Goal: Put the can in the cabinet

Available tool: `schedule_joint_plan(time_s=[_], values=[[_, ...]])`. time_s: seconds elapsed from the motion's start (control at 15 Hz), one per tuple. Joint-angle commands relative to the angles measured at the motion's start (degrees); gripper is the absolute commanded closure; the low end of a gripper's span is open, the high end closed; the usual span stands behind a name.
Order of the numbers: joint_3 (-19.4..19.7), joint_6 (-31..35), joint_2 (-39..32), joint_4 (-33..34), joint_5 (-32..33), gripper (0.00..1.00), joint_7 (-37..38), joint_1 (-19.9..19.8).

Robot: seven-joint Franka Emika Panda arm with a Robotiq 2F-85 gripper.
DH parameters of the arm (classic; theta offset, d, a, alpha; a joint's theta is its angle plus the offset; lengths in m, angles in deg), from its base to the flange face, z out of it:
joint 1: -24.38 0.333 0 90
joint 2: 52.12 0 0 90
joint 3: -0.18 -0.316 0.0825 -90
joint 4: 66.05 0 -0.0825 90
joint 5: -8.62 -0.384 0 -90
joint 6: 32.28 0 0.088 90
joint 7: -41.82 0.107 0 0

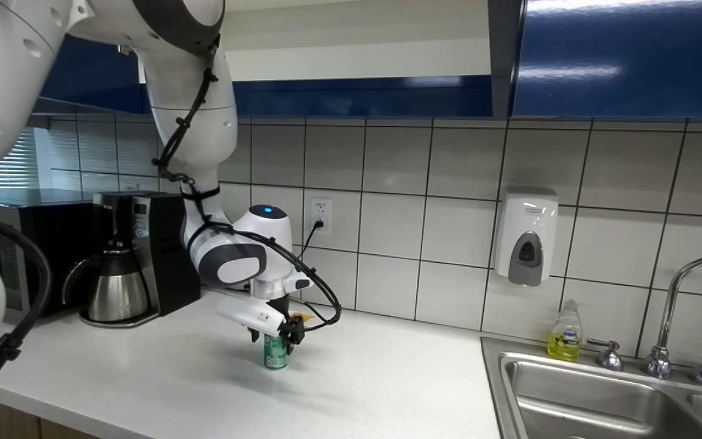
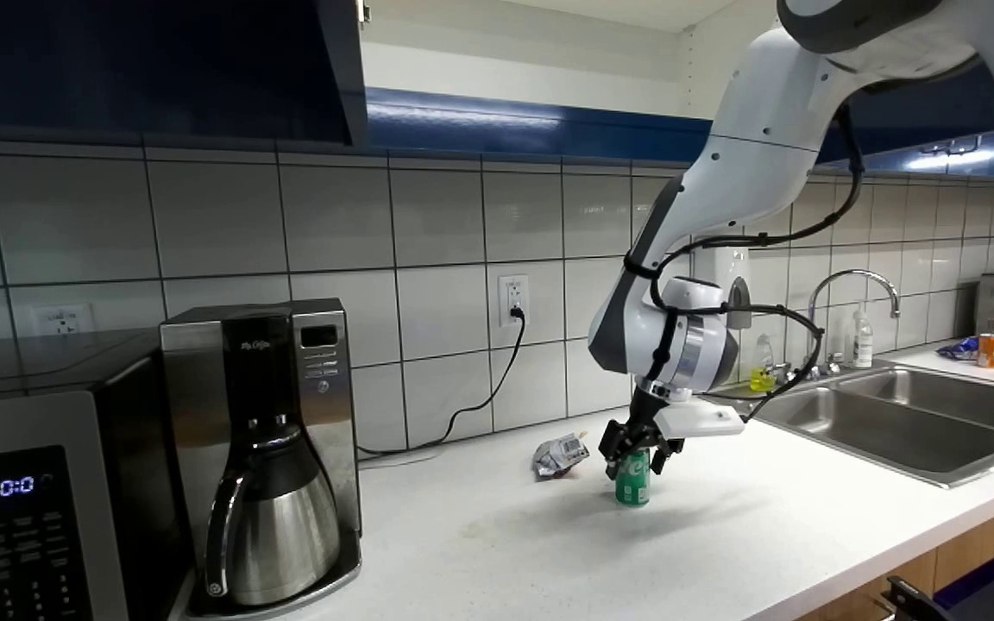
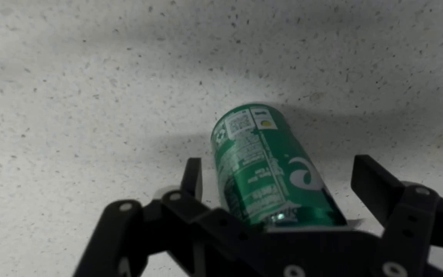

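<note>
We see the green cylindrical metal can (image 2: 632, 485) upright on the speckled white countertop (image 1: 387, 378), lower than the glossy dark-blue cabinet (image 1: 357, 97) with its cream interior exposed. The black two-fingered gripper (image 3: 277, 175) is spread wide around the can, a gap on each side in the wrist view. Near the can we find a crumpled silver wrapper (image 2: 560, 454); farther off, a black-and-steel coffee maker (image 2: 330, 423) and a stainless-steel sink (image 1: 497, 372). In both exterior views the white-and-grey arm (image 1: 189, 122) blocks part of the cabinet.
</note>
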Motion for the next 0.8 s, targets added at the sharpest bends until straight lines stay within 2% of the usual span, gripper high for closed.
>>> schedule_joint_plan(time_s=[0.0, 0.07, 0.13, 0.2, 0.33, 0.4, 0.73], values=[[-4.35, 2.44, -1.52, 1.32, -1.43, 0.00, -3.24, -4.08], [-5.18, 2.86, -1.79, 1.47, -1.40, 0.25, -3.22, -4.88], [-5.95, 3.23, -2.03, 1.54, -1.26, 0.26, -3.33, -5.62], [-6.71, 3.57, -2.24, 1.60, -1.13, 0.32, -3.44, -6.42], [-8.07, 4.24, -2.60, 1.70, -0.84, 0.51, -3.61, -7.95], [-8.67, 4.40, -2.63, 1.75, -0.78, 0.58, -3.63, -8.60], [-9.18, 3.68, -1.99, 1.32, -0.58, 0.59, -2.37, -9.63]])
